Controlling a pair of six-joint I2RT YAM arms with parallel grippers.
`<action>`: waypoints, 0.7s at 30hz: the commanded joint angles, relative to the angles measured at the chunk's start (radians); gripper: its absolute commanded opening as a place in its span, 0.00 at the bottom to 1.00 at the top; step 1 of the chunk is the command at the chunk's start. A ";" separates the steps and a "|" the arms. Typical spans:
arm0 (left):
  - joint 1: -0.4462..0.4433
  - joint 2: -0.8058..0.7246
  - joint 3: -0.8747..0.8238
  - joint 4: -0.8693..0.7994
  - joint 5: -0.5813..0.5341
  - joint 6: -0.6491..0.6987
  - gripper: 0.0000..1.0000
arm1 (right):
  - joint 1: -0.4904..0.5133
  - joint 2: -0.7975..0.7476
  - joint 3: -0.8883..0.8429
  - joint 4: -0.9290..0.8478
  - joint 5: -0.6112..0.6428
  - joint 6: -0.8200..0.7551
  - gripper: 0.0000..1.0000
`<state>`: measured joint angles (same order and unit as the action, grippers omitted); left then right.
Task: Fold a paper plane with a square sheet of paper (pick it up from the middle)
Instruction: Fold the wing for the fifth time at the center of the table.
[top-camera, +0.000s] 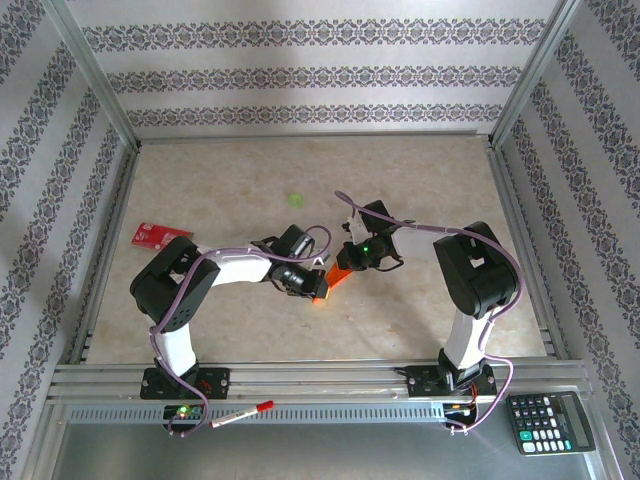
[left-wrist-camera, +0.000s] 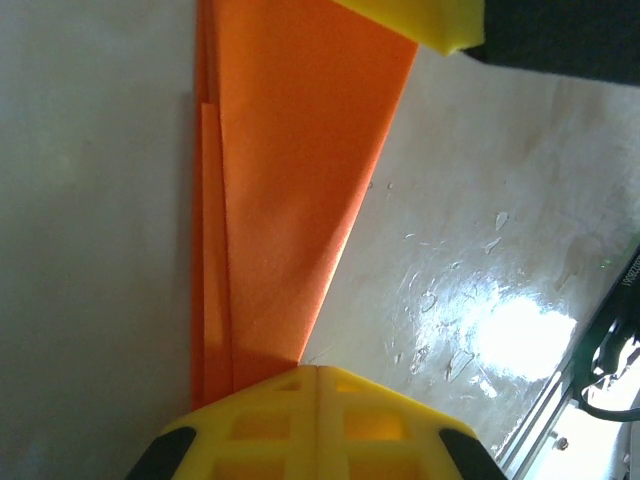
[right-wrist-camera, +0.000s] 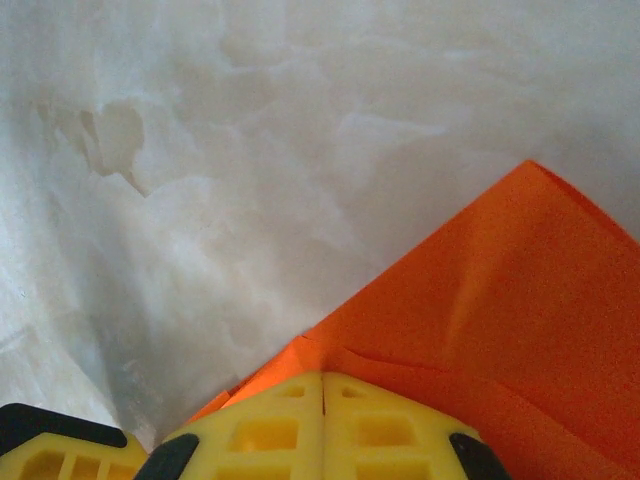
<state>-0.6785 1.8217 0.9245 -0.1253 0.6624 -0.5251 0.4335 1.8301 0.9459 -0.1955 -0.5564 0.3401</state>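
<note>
Though the red card's (top-camera: 160, 234) white print is too small to read, the left tool (left-wrist-camera: 318, 372) and right tool (right-wrist-camera: 322, 378) each clamp the folded orange paper (top-camera: 336, 281) mid-tabletop (top-camera: 430, 190); wrist views show its layered creases.

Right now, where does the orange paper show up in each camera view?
Top view: the orange paper lies at the centre, between the tips of the two arms.
Left wrist view: the orange paper runs from top centre down into the left fingers at the bottom edge.
Right wrist view: the orange paper sits lower right, reaching the right fingers.
Shared landmark: the pale marbled table under it.
</note>
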 joint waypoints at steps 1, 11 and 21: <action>0.009 0.012 -0.042 -0.031 0.011 -0.015 0.00 | -0.013 0.041 -0.028 -0.026 0.056 -0.023 0.03; 0.037 -0.018 -0.087 0.010 -0.003 -0.058 0.00 | -0.015 0.042 -0.025 -0.054 0.083 -0.027 0.02; 0.058 -0.057 -0.139 0.015 0.011 -0.078 0.00 | -0.016 0.067 -0.008 -0.107 0.121 -0.044 0.02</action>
<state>-0.6369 1.7824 0.8307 -0.0242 0.6804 -0.5812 0.4335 1.8385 0.9558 -0.2150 -0.5591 0.3302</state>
